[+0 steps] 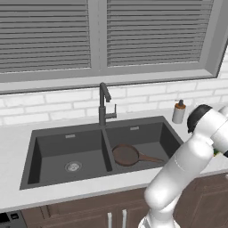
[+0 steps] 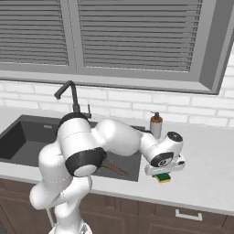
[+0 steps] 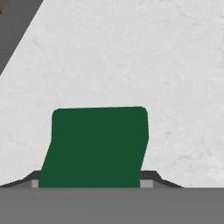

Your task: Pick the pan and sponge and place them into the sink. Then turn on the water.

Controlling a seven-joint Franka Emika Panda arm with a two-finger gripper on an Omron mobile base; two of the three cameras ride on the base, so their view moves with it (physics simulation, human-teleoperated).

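Observation:
The green-topped sponge lies on the pale counter to the right of the sink, its yellow layer showing under my hand. My gripper points straight down on it. In the hand view the gripper has its fingertips tight against both sides of the sponge, shut on it. The dark-brown pan rests in the right basin of the dark grey sink, handle pointing right. The gooseneck faucet stands behind the divider, with no water running.
A beige soap bottle stands on the counter behind the sponge, close to my forearm. The sink's right rim is just left of the hand. White brick wall and a window with blinds are behind; the counter's front edge is near.

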